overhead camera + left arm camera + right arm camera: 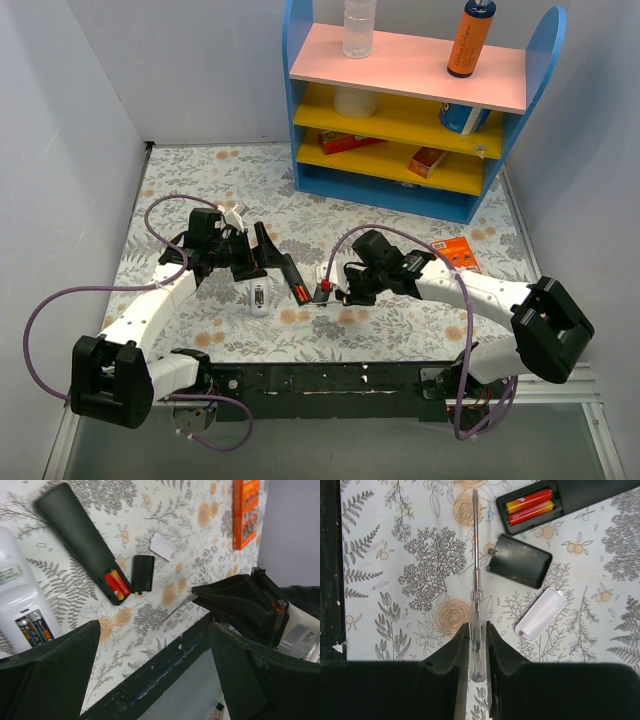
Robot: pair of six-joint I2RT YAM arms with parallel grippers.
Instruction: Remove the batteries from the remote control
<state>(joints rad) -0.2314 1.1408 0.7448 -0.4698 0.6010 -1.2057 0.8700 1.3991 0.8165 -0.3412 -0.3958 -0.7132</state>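
The remote control (75, 535) is a slim black bar lying back-up on the floral table, its compartment uncovered. Two red and yellow batteries (116, 583) sit inside it side by side. In the right wrist view the batteries (530, 504) and the remote control (580, 492) are at the top right. The small black back cover (520, 561) lies loose just below. My right gripper (477, 630) is shut on the clear handle of a screwdriver (475, 555), whose tip points past the compartment's left end. My left gripper (152, 650) hangs open over the table near the black remote, holding nothing.
A white remote (20, 605) with its battery bay uncovered lies left of the black one, and its white cover (541, 613) lies loose. An orange pack (460, 255) sits to the right. A blue shelf (400, 110) with bottles stands at the back.
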